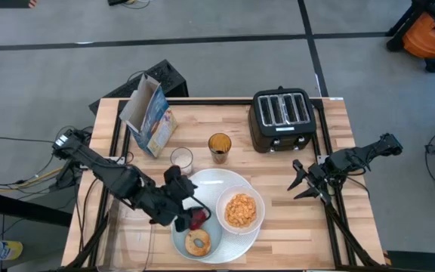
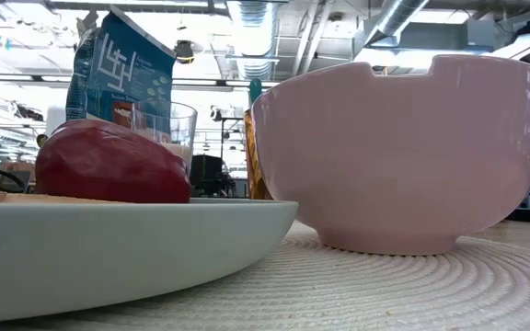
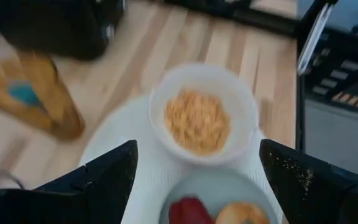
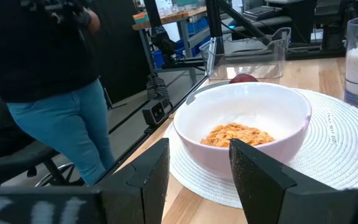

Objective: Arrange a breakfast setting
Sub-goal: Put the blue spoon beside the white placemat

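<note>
A large white round mat (image 1: 216, 181) lies at the table's near middle. On it stand a white bowl (image 1: 240, 210) of orange cereal flakes (image 3: 196, 121) and a small pale-blue plate (image 1: 180, 240). The plate carries a browned bagel (image 1: 198, 242) and a red apple (image 1: 199, 220). The blue cereal box (image 1: 149, 117) stands upright at the far left. My left gripper (image 1: 187, 210) hangs open above the small plate's left side, slanting down toward the bowl, with nothing between its fingers. My right gripper (image 1: 302, 183) waits open near the right edge, pointing at the bowl (image 4: 244, 127).
A glass of milk (image 1: 181, 157) and an empty amber glass (image 1: 219, 145) stand just beyond the mat. A black four-slot toaster (image 1: 282, 119) stands at the far right. A clear plastic tub (image 4: 247, 56) stands at the table's near left, and a person shows past the near side.
</note>
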`<state>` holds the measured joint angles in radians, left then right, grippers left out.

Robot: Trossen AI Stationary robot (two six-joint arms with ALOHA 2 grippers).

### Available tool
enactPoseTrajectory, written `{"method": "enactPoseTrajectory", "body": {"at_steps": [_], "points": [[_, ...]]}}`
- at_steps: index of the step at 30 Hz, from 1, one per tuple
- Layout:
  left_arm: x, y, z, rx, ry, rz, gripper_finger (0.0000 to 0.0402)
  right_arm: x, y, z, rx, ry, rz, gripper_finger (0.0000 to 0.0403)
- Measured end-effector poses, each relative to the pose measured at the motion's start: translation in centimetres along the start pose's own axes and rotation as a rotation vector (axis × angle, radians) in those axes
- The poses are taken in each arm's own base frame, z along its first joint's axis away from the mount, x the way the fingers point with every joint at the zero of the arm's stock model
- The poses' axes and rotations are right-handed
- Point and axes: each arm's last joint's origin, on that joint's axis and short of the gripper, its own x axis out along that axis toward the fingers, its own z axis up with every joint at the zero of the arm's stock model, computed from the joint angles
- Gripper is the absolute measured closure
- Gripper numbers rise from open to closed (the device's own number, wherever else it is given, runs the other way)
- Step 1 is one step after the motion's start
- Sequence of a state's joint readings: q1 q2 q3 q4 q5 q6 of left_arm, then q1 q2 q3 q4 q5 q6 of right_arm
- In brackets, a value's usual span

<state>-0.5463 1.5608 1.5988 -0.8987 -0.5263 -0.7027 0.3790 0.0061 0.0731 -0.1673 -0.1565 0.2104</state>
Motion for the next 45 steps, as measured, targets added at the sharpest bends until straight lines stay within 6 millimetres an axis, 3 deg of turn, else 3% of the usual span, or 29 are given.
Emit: {"method": "enactPoseTrajectory", "body": {"at_steps": [7,15,27,33,35,40,45], "points": [[-2.8,1.0,4.7,0.018,-0.147,-0.014,0.0079,0.0,0.0,0.0,0.0,0.0,0.0,0.0211],[-5.8,3.4,9.3,0.022,-0.29,0.002,0.0079,0.0,0.0,0.0,0.0,0.0,0.0,0.0211],[-8.6,7.5,14.0,0.056,-0.452,0.023,0.0079,0.0,-0.3,0.0,-0.01,-0.019,-0.092,0.0211],[-9.5,9.1,16.0,0.087,-0.565,0.013,0.0079,0.0,-0.4,0.3,-0.143,-0.052,-0.144,0.0211],[-10.0,9.8,16.7,0.088,-0.617,0.036,0.0079,0.0,-0.4,0.8,-0.158,-0.116,-0.162,0.0211],[-10.8,11.7,18.1,0.069,-0.709,0.099,0.0079,-0.9,0.1,3.9,-0.076,-0.459,-0.151,0.0211],[-10.6,13.1,18.6,0.041,-0.725,0.147,0.0079,-2.4,1.0,6.2,-0.232,-0.739,-0.12,0.0211]]}}
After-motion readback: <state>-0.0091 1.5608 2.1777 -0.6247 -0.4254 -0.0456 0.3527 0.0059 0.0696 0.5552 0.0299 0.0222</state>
